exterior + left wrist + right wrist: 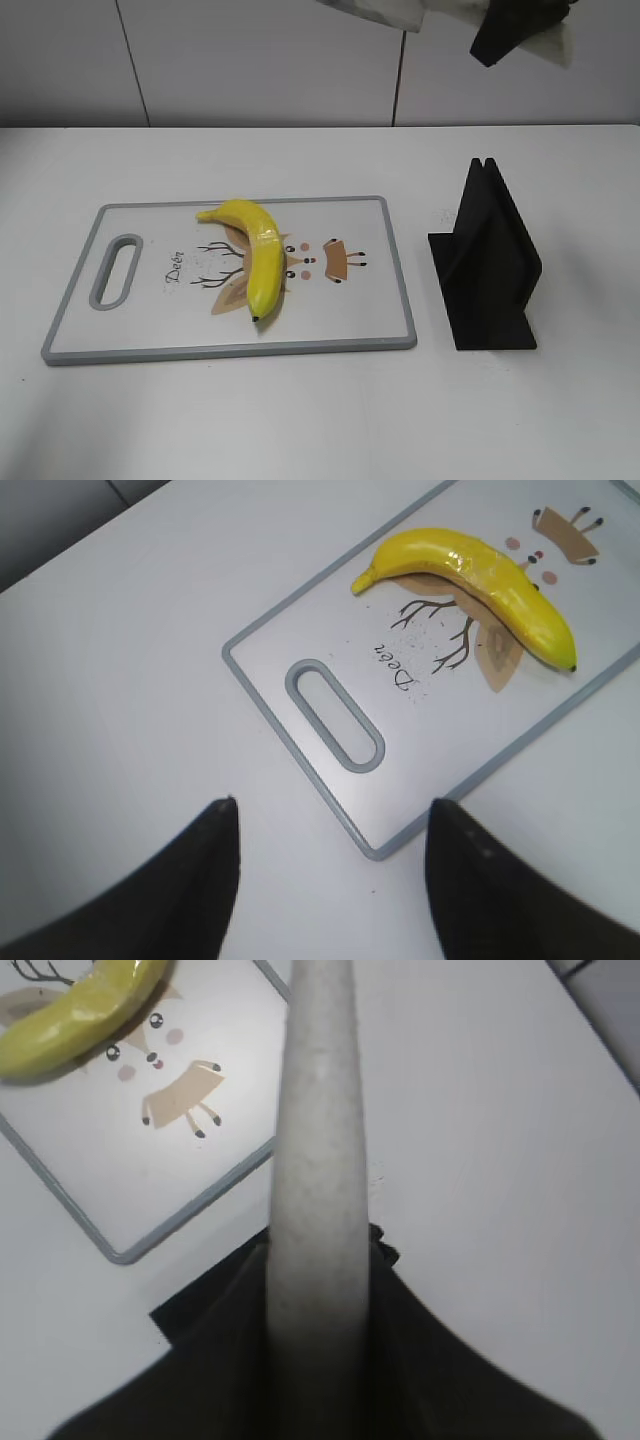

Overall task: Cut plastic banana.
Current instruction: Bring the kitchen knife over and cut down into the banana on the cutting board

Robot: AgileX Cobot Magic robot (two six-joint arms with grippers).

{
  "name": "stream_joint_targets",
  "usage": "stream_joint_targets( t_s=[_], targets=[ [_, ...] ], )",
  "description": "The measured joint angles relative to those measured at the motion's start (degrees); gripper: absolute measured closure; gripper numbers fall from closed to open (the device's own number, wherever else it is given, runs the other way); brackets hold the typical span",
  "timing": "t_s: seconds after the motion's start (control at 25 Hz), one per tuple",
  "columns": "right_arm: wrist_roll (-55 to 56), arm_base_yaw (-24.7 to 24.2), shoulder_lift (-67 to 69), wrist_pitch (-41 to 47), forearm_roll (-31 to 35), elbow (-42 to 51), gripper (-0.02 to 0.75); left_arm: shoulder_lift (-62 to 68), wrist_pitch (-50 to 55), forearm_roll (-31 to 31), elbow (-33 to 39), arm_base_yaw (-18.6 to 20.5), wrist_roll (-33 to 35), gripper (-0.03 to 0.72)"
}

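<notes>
The plastic banana (254, 258) lies on the cutting board (380, 300) on the white desk (300, 420), beside a black holder (490, 270). The left pincer (330, 865) hangs spread and empty above the board's handle end. The right pincer (318, 1360) is clamped on a pale speckled handle, seemingly a knife's.

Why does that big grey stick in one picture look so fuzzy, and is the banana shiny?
Right wrist view: the grey stick sits so close to the camera that it blurs, while the cutting board behind stays sharper. Left wrist view: the banana shows small bright glints and casts a soft shadow. Exterior view: even light, faint shadows.
</notes>
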Motion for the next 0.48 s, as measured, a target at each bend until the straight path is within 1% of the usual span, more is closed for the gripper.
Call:
stream_joint_targets(
  t_s=[0.12,0.2,0.32,0.48],
  targets=[
    [-11.3,0.0,1.3,0.1,2.9,-1.4,0.570,8.5,3.7,-0.9,-7.8,-0.1,4.4,0.136],
    [-16.5,0.0,2.4,0.2,5.3,-1.7,0.570,13.4,5.4,-1.4,-12.8,-0.1,6.8,0.136],
    [-19.7,0.4,4.9,0.2,6.5,-1.9,0.570,19.7,7.9,-1.8,-19.0,-0.1,10.9,0.136],
    [-23.9,1.5,7.9,0.1,6.2,-2.0,0.570,26.4,9.0,-3.5,-24.8,-0.3,17.1,0.136]
  ],
)
